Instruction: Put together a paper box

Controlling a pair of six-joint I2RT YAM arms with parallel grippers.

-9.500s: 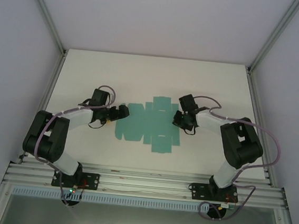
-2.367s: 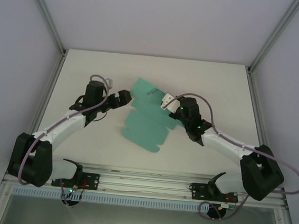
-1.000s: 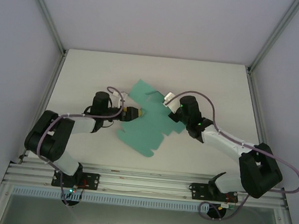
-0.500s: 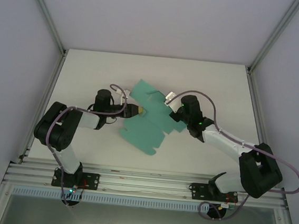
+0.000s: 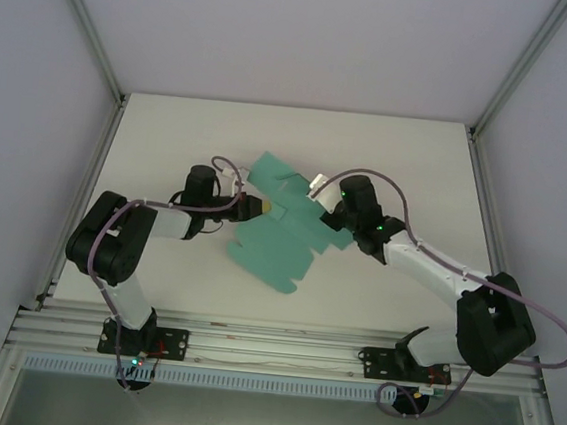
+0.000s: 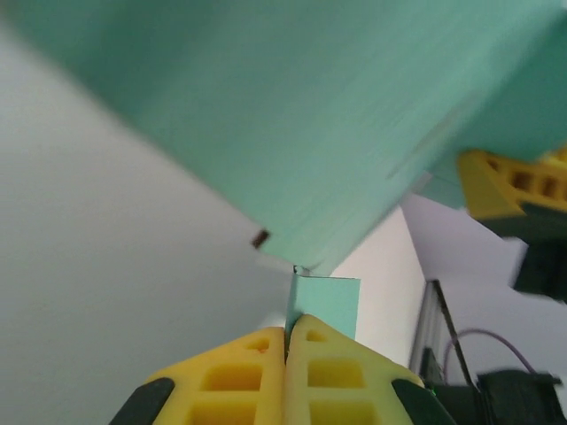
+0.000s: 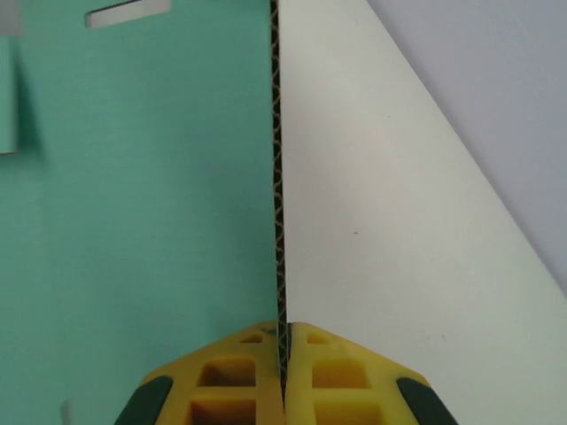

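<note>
The left arm (image 5: 136, 233) reaches in from the left side of the paper box (image 5: 281, 237). Its pincer (image 5: 257, 207) is at the left edge of the paper box. From the left wrist, the two yellow fingers (image 6: 239, 376) of this pincer (image 6: 285, 332) are pressed tight together. A small green tab of the paper box (image 6: 310, 133) is pinched between them. The rest of the green card spreads out above that tab.

The paper box is a flat green sheet with flaps and tabs. It is not folded into a box shape. The white table (image 5: 171, 131) is under it.

The right pincer (image 5: 327, 201) is at the back edge of the paper box. From the right wrist, this pincer (image 7: 282, 328) is closed too. It grips the thin edge of the paper box (image 7: 133, 177), which stands up straight between its yellow fingers (image 7: 230, 376). The right arm (image 5: 438, 273) stretches away to the right of the paper box.
</note>
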